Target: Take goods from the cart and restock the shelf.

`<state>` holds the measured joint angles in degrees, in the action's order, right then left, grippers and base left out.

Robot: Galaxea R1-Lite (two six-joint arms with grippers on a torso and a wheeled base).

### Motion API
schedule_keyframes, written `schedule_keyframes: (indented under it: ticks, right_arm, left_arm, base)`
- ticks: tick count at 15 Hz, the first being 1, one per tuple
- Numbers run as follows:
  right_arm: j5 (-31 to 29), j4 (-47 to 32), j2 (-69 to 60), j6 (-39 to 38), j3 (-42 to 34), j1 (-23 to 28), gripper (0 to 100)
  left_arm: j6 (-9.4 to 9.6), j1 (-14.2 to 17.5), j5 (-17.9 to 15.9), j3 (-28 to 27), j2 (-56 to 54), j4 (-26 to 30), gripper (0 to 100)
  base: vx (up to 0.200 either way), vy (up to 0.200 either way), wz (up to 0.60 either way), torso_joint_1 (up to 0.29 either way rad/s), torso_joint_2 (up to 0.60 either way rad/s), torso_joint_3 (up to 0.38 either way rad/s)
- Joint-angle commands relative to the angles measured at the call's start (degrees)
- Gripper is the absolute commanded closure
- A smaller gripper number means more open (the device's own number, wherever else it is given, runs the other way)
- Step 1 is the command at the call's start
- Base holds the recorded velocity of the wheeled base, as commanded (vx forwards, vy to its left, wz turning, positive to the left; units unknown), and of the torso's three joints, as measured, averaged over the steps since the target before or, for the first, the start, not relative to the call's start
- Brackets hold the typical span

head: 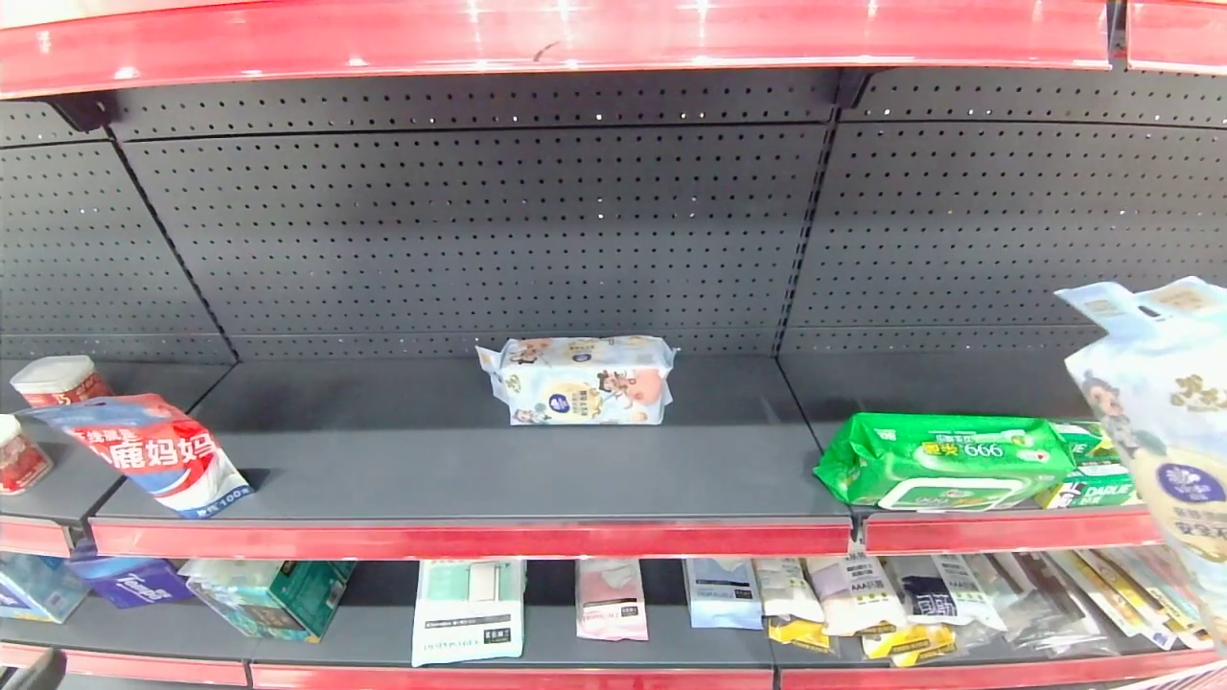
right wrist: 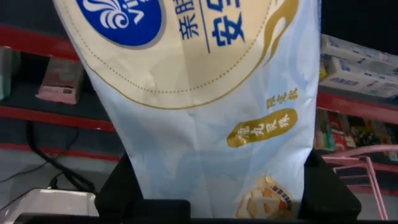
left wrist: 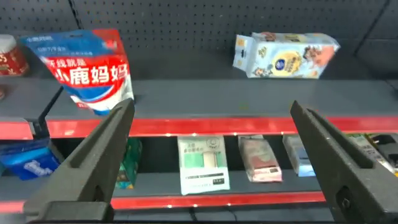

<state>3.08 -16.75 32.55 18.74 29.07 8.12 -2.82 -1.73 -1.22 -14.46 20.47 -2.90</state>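
Grey pegboard [head: 479,230] and a mostly bare shelf [head: 431,470] with a red front strip, that's the backdrop. The bag [head: 1160,422] is up in the air on the robot's right, in front of the right-hand bay and not on the shelf yet. It's a pale blue and white film pouch with a big cream oval, a dark blue round logo and a cartoon figure on the front, and a sealed flap with a hang hole at the top. Looks soft and light to me, squashy inside with slick film, so I'd guess it flops and slides rather than stands stiff. The right gripper [right wrist: 221,180] is clamped on its lower end, one finger on each narrow side, which seems the sensible hold since the sides give a bit. The left gripper [left wrist: 211,155] hangs low in front of the shelf, fingers wide apart, nothing in it. A similar-looking pack [head: 578,379] sits at the back of the middle bay, green wipes [head: 944,460] to its right.
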Motion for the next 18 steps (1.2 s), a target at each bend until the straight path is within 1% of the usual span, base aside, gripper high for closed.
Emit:
schedule_keyframes:
  ticks: [1,2,3,4,7,10,12,13,14,15,17,18]
  right_arm:
    - [-1.68,0.14,-3.37,-0.10,-1.04,0.67,100]
    - [-0.71,0.23,-3.72,-3.00,-1.13,0.14,100]
    - [0.43,0.05,-4.60,-8.54,-2.18,0.05,100]
    - [0.43,0.05,-5.39,-10.30,-3.76,0.05,100]
    - [0.26,-1.00,-6.53,-10.30,-5.70,0.23,100]
    - [0.26,-1.00,-6.01,-10.30,-8.77,0.23,100]
    - [0.26,-1.09,-5.92,-10.30,-9.12,0.14,100]
    - [0.26,-1.18,-5.48,-10.30,-9.30,0.14,100]
    - [0.26,-1.18,-4.60,-10.39,-9.21,0.14,100]
    - [0.26,-1.18,-3.98,-10.39,-9.21,0.14,100]
    - [0.26,-1.18,-3.19,-10.39,-9.30,0.14,100]
    - [0.26,-1.18,-3.19,-10.39,-9.30,0.14,100]
  left_arm:
    - [-0.79,0.76,1.92,-10.77,27.26,-4.22,0]
    - [3.08,0.76,2.10,-7.87,28.22,-4.39,0]
    - [6.42,0.68,2.10,-5.32,28.66,-4.31,0]
    - [7.30,0.68,2.01,-4.79,29.45,-4.39,0]
    - [7.30,0.76,1.92,-5.49,32.88,-4.66,0]
    - [7.39,0.76,1.92,-4.97,33.94,-4.66,0]
    - [7.74,0.76,2.01,-5.58,34.73,-4.48,0]
    - [8.97,0.68,1.92,-6.02,36.05,-4.57,0]
    - [10.73,0.76,1.39,-7.87,39.39,-4.66,0]
    - [12.57,0.68,0.60,-10.85,42.99,-4.66,0]
    - [17.32,0.76,-2.91,-18.85,51.34,-4.66,0]
    - [17.67,0.76,-3.18,-19.47,52.13,-4.66,0]
  base:
    - [0.000,0.000,0.00,0.000,0.00,0.000]
    - [0.000,0.000,0.00,0.000,0.00,0.000]
    - [0.000,0.000,0.00,0.000,0.00,0.000]
    - [0.000,0.000,0.00,0.000,0.00,0.000]
    - [0.000,0.000,0.00,0.000,0.00,0.000]
    - [0.000,0.000,0.00,0.000,0.00,0.000]
    - [0.000,0.000,0.00,0.000,0.00,0.000]
    - [0.000,0.000,0.00,0.000,0.00,0.000]
    - [0.000,0.000,0.00,0.000,0.00,0.000]
    - [0.000,0.000,0.00,0.000,0.00,0.000]
    - [0.000,0.000,0.00,0.000,0.00,0.000]
    - [0.000,0.000,0.00,0.000,0.00,0.000]
